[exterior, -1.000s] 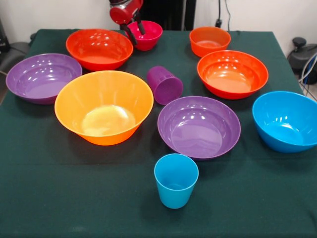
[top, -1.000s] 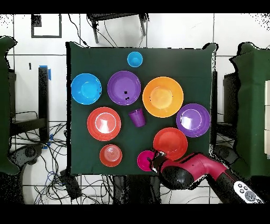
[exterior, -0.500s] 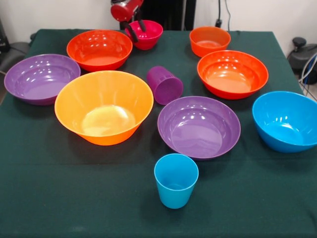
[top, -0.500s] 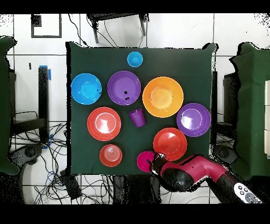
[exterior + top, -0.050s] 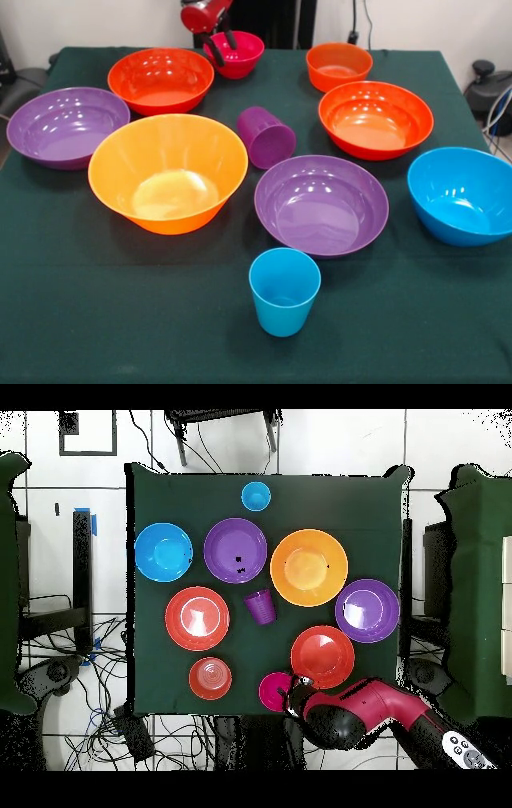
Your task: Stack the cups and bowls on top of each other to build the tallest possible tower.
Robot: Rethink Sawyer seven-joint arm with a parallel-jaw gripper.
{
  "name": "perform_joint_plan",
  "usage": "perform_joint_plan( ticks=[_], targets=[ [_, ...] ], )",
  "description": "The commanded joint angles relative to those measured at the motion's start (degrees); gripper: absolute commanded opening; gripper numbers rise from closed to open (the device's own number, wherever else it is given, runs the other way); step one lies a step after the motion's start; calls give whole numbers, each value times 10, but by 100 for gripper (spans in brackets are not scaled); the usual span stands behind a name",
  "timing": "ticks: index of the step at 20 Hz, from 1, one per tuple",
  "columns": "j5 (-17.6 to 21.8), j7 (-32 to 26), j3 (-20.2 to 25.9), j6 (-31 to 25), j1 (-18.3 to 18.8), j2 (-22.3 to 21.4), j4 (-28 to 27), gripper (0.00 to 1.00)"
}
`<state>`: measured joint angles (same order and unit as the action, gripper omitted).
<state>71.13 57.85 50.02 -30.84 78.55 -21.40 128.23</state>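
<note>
Gripper: the black two-fingered gripper (image 5: pixel 219 48) of the red arm straddles the rim of the small glossy magenta plastic bowl (image 5: pixel 240 50), one finger inside, one outside at the side toward the red-orange bowl (image 5: pixel 160 78). The jaws are open at that rim, so the bowl is not yet gripped.

Key relation: the magenta bowl lies directly under the gripper at the far table edge; in the overhead view it sits just beside the arm's wrist (image 5: pixel 300 694), touching or nearly touching the neighbouring red-orange bowl (image 5: pixel 322 656).

Other bowls: the big deep orange bowl (image 5: pixel 167 172), two purple bowls (image 5: pixel 66 124) (image 5: pixel 322 204), a second red-orange bowl (image 5: pixel 375 118), a blue bowl (image 5: pixel 462 194) and a small orange bowl (image 5: pixel 338 65) stand separately on the dark green cloth-covered table (image 5: pixel 120 320).

Cups: the light blue tumbler (image 5: pixel 284 290) stands upright near the front; the purple tumbler (image 5: pixel 266 136) lies tipped on its side between the bowls.

Progress: nothing is stacked yet; judged as the first pick.

Next move: likely gripping and lifting the magenta bowl clear of its neighbour.
</note>
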Motion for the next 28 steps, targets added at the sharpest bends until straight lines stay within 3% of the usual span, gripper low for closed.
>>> perform_joint_plan(
  ticks=[1, 9, 18, 19, 27, 28],
  targets=[
    [78, -112, -32, 28, -32, 6, -7, 100],
    [102, -79, -28, 51, -53, 2, 1, 100],
    [163, 61, -49, 91, -132, -29, 29, 100],
    [172, 80, -61, 103, -147, -33, 30, 0],
    [176, 110, -99, 134, -172, -55, 32, 0],
    [160, 72, -103, 132, -155, -50, 27, 0]
  ],
)
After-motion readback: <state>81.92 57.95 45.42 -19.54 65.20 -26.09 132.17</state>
